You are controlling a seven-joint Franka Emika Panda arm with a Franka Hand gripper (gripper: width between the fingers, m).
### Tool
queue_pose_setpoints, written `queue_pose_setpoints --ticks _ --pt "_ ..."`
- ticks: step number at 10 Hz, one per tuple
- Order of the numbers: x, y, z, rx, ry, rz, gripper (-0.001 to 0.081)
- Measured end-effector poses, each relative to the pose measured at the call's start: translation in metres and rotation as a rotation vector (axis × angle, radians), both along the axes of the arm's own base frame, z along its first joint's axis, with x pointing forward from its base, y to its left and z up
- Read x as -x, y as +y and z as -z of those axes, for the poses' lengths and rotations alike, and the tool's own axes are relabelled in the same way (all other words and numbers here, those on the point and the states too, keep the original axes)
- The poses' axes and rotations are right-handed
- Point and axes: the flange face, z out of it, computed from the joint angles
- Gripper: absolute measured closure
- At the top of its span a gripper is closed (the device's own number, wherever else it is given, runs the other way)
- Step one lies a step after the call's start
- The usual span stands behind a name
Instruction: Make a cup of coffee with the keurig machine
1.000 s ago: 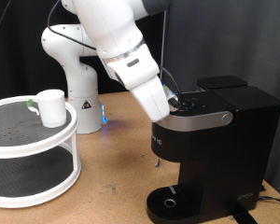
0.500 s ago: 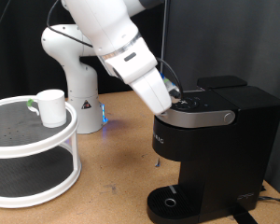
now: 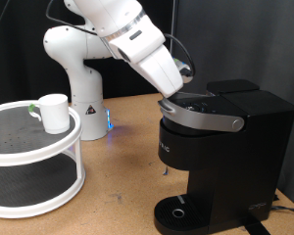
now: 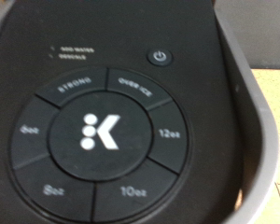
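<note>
The keurig machine [image 3: 225, 147] stands on the wooden table at the exterior view's right. Its silver-grey lid handle [image 3: 201, 116] is tilted, with the front end raised. My gripper [image 3: 179, 90] is at the front of the lid, just above the handle's raised end, and its fingertips are hidden. The wrist view is filled by the round button panel [image 4: 98, 135] with the handle [image 4: 259, 140] curving beside it; no fingers show there. The white cup [image 3: 54, 113] stands upright on the top tier of a round shelf at the left, far from the gripper.
The white two-tier round shelf [image 3: 29, 147] stands at the exterior view's left. A small green patch is on the cup's handle. The white arm base [image 3: 80, 78] stands behind, with a blue light low on it. The round drip tray [image 3: 181, 211] holds nothing.
My gripper has moved up, and the front end of the lid handle has risen with it. The cup and shelf have not moved.
</note>
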Motion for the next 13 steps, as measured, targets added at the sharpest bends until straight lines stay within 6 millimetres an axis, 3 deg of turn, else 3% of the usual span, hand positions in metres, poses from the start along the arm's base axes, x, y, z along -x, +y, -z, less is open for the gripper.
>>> queue_pose_setpoints --ticks 4,9,13 --pt "0.001 0.001 -0.005 0.022 0.025 0.012 0.0805" --pt "-0.004 0.014 0.029 0.146 0.103 0.027 0.0805" --pt "-0.006 0.015 0.031 0.154 0.098 0.033 0.0805"
